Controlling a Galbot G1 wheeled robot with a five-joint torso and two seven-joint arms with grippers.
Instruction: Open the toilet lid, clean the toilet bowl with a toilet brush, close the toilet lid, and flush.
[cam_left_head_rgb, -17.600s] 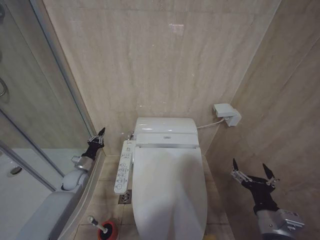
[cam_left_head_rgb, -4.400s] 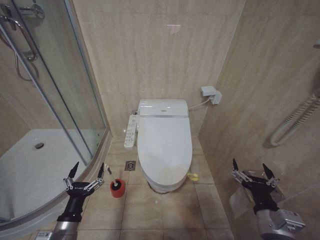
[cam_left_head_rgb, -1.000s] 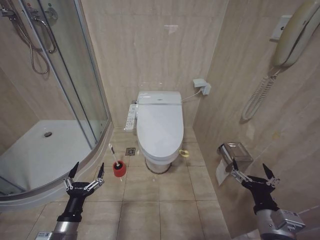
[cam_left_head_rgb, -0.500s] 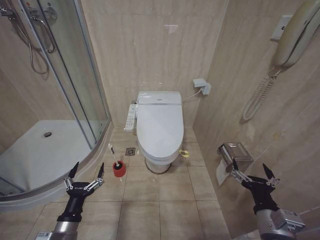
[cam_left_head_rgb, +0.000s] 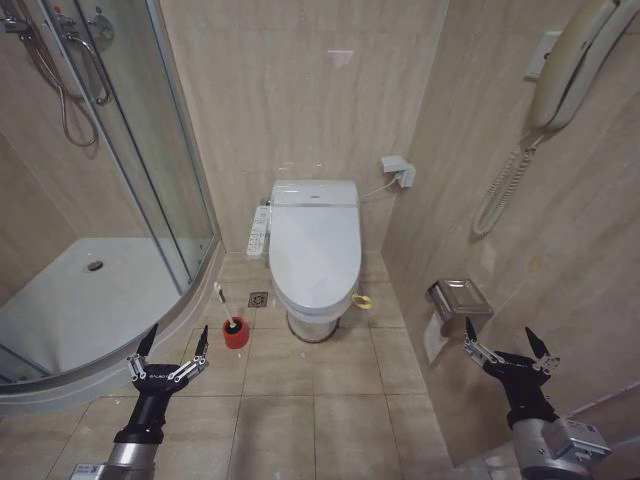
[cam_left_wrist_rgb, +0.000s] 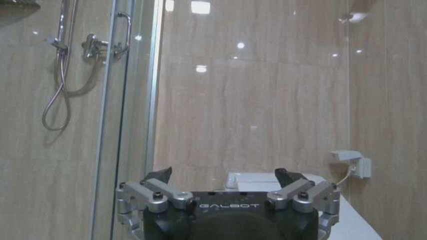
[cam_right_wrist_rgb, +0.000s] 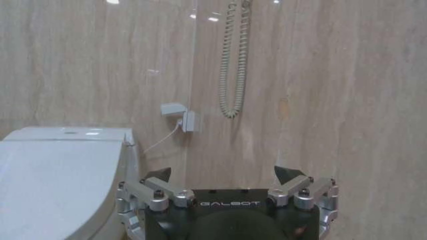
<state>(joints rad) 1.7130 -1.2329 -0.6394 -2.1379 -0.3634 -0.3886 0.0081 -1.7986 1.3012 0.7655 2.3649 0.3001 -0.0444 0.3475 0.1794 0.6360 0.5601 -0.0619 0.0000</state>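
Here both arms hang low, left end effector (cam_left_head_rgb: 171, 341) and right end effector (cam_left_head_rgb: 506, 341) spread

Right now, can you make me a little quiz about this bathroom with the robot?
1. True or false: the toilet lid is up.
2. The toilet brush stands in a cup of what colour?
3. Which gripper is nearer the brush: A) left gripper B) right gripper?

Key: 1. False, it is down. 2. Red. 3. A; both grippers are open, holding nothing.
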